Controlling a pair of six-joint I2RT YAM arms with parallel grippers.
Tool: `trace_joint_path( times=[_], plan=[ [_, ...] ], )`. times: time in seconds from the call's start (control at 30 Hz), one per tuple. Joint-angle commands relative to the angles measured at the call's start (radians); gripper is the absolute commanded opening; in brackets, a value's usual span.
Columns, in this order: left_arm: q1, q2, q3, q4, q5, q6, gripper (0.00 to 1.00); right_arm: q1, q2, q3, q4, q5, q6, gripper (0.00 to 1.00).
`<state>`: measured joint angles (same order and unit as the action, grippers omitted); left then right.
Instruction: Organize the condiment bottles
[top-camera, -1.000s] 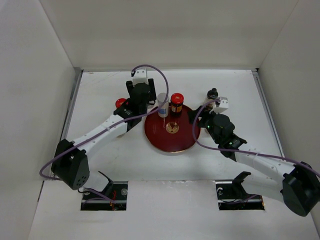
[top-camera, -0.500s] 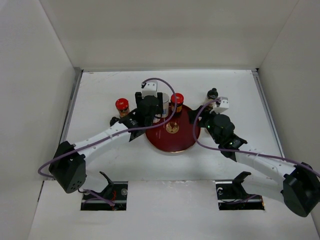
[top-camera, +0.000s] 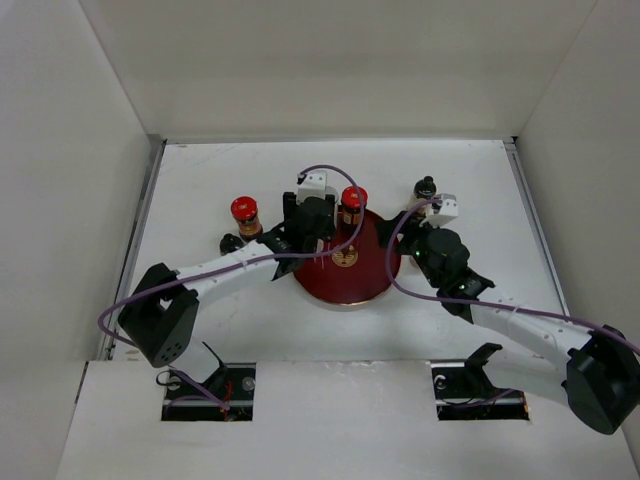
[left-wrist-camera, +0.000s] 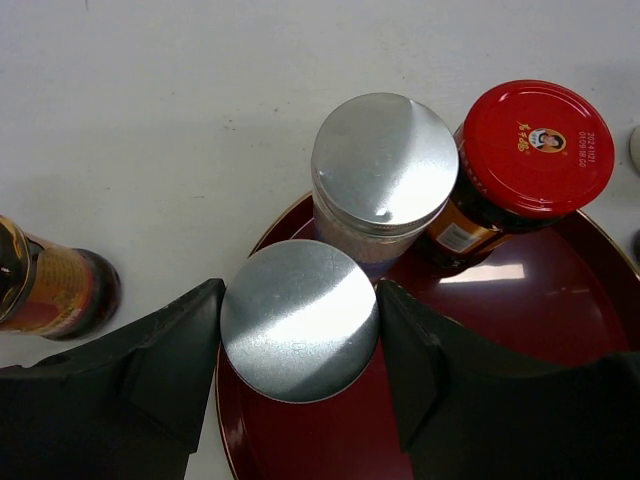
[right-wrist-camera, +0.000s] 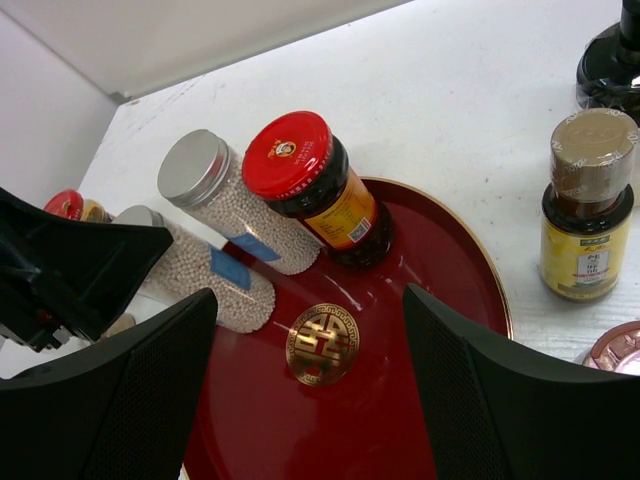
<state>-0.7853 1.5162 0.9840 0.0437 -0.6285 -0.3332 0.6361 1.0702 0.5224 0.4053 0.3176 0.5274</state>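
My left gripper is shut on a silver-capped jar of white beads, at the left rim of the round dark red tray. The fingers press its cap from both sides. A second silver-capped jar and a red-capped jar stand on the tray just behind it. All three show in the right wrist view: the held jar, the second jar and the red-capped jar. My right gripper is open and empty above the tray's right side.
Left of the tray stand a red-capped bottle and a black-capped one. Right of the tray are a yellow-labelled bottle, a black bottle and a pink cap. White walls enclose the table.
My left gripper has moved right with the silver-capped jar, from beside the tray to its left rim next to the other jar. The right arm has not moved.
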Motion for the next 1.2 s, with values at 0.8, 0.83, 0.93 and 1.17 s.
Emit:
trace_joint_path(
  times=[0.8,0.83,0.93,1.17],
  plan=[
    [0.132,-0.254,-0.035,-0.074,-0.163,-0.013,0.86,0.007,-0.030,0.016,0.049,0.003,-0.001,0.81],
    [0.155,-0.251,-0.028,-0.103,-0.158,-0.029,0.86,0.007,-0.029,0.016,0.049,0.000,0.000,0.81],
    [0.220,-0.254,-0.034,-0.126,-0.139,-0.056,0.88,0.012,-0.027,0.021,0.047,0.003,-0.004,0.83],
    [0.330,-0.183,-0.042,-0.137,-0.059,-0.084,0.92,0.021,-0.016,0.027,0.049,-0.002,-0.004,0.86]
  ],
)
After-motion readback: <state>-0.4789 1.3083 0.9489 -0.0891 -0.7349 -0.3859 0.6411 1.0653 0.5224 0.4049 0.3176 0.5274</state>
